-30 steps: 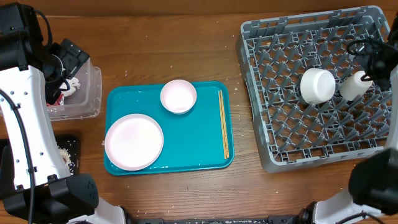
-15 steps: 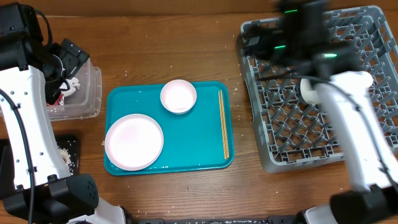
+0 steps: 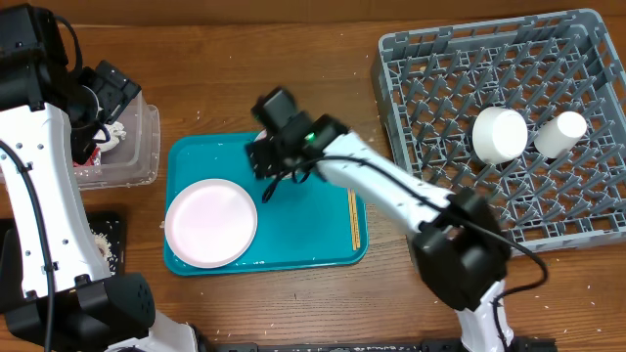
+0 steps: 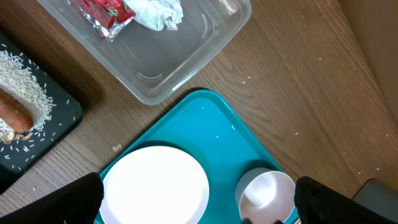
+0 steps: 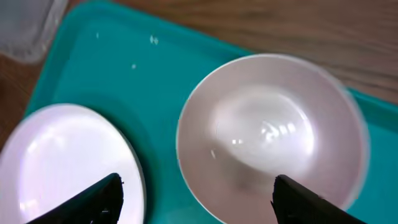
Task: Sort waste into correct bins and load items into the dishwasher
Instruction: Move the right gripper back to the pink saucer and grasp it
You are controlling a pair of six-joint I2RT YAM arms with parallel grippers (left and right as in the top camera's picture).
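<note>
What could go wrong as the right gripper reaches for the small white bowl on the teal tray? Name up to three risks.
1. The right gripper hovers open above the bowl, whose rim looks smooth and rounded; a pinch there might slip.
2. The large plate lies close beside the bowl, so one finger may knock it.
3. The chopsticks lie loose on the teal tray on the side towards the rack; a low carry could sweep them off.
</note>
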